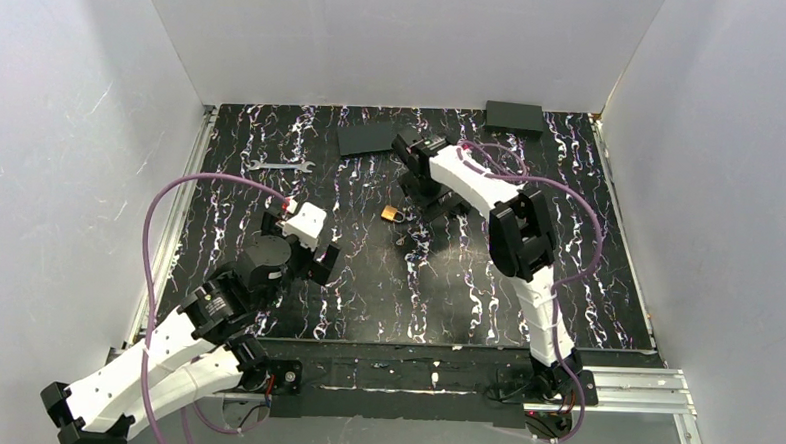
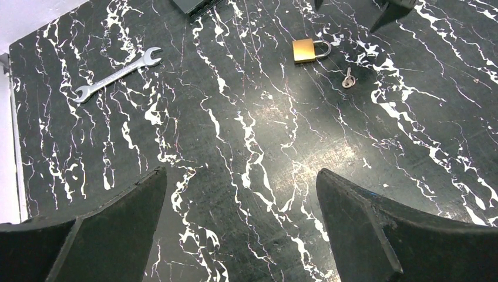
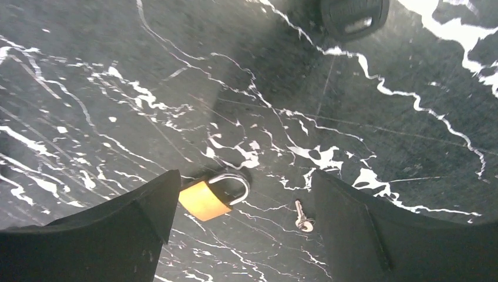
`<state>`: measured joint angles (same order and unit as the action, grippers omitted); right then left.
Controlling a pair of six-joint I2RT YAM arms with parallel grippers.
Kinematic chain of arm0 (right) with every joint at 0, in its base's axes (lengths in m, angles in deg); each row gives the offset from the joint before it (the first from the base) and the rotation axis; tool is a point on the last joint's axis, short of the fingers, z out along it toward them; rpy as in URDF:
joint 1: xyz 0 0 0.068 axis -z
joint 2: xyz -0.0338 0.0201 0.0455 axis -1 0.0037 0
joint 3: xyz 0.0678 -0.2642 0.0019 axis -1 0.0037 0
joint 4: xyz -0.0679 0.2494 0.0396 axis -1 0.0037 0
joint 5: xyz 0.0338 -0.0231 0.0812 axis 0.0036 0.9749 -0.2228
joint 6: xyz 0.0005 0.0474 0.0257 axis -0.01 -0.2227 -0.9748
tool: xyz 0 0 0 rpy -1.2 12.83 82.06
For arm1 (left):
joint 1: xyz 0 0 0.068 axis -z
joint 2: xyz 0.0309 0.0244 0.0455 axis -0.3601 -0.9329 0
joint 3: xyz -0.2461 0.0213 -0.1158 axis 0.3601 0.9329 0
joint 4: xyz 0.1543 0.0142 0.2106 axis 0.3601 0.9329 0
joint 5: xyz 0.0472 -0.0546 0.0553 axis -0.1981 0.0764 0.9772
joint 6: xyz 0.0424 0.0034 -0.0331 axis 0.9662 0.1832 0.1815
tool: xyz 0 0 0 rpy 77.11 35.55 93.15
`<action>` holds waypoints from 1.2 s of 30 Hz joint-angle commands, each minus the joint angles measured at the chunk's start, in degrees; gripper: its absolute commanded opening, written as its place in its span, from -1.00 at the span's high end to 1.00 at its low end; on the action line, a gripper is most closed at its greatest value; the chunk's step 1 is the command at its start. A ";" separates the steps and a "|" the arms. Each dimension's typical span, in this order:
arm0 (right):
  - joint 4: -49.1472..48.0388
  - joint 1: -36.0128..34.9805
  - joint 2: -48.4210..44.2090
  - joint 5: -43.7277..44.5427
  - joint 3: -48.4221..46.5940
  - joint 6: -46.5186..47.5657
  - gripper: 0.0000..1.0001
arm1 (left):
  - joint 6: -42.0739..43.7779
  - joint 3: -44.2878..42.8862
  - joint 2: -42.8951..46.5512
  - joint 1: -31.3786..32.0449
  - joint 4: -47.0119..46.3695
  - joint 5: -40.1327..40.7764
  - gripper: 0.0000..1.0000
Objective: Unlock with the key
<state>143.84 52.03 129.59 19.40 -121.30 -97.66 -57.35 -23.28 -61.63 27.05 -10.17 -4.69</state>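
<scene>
Marbled black table (image 1: pixel 446 294) holds a padlock (image 3: pixel 202 200) beside the key (image 3: pixel 302 217).

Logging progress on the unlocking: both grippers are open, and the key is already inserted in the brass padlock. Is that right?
Not quite. The key is not in the brass padlock; it lies on the table beside it, apart from it, as the right wrist view shows. The left gripper and right gripper are indeed open.
</scene>
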 commanded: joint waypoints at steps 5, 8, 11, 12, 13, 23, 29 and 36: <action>-0.21 -2.77 3.73 -0.73 -1.52 -10.93 -0.76 | -0.25 0.08 1.42 -0.16 0.13 0.79 -0.96; -1.14 -3.69 5.41 -1.43 -2.37 -12.27 -0.65 | -0.12 0.00 1.43 -0.12 0.14 0.76 -0.97; -1.48 -4.68 6.45 -1.31 -2.37 -14.49 -0.62 | -0.01 0.03 1.83 -0.19 0.14 0.83 -0.97; -1.59 -4.96 6.64 -1.22 -2.12 -15.28 -0.62 | 0.03 0.10 2.05 -0.21 0.06 0.85 -0.97; -2.01 -5.15 6.74 -1.04 -1.79 -16.03 -0.61 | -0.01 0.20 2.31 -0.20 0.05 0.85 -0.97; -10.21 -5.69 8.63 2.49 -2.33 -10.71 -0.28 | -0.10 0.63 3.16 -0.20 -0.13 0.24 -0.97; -3.58 -6.26 8.76 10.53 -6.03 0.39 -0.53 | -0.10 0.82 2.95 -0.18 -0.14 -0.55 -0.97; 1.31 -7.52 20.77 11.51 -19.90 12.64 -0.24 | 0.13 0.68 1.92 -0.26 -0.02 -0.68 -0.96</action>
<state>141.70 45.73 145.85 29.04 -140.73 -91.60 -57.37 -22.95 -59.38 26.99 -10.02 -5.36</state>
